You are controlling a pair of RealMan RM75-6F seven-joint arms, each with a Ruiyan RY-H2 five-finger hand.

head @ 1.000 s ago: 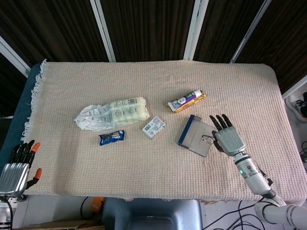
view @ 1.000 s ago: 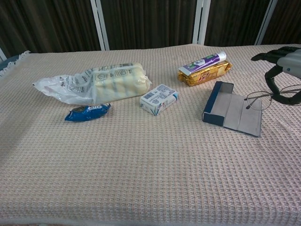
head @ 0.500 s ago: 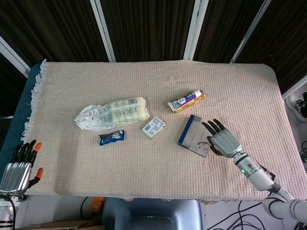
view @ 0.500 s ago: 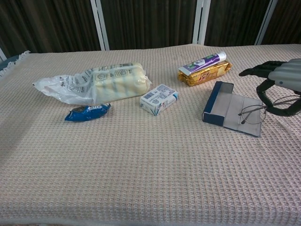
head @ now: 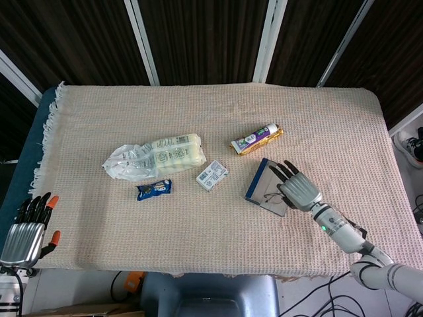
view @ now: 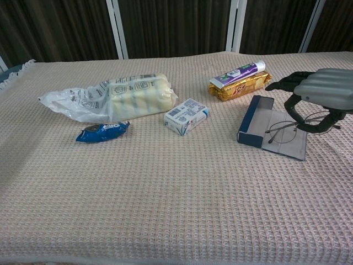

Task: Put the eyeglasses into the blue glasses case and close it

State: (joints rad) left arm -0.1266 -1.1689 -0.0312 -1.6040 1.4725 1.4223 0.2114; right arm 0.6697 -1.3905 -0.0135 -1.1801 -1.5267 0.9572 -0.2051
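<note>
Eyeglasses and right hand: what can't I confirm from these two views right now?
- Grip: in the head view the right hand covers most of the eyeglasses; the contact point is hidden.
- Height: neither view settles whether the eyeglasses touch the blue glasses case flap or hang above it.
- Chest view: the right hand is cut off by the right edge.
- Left hand: shows only in the head view, at the lower-left corner.

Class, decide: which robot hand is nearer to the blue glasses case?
Right. The right robot hand holds the eyeglasses directly over the open blue glasses case; the left robot hand hangs off the table's opposite corner.
</note>
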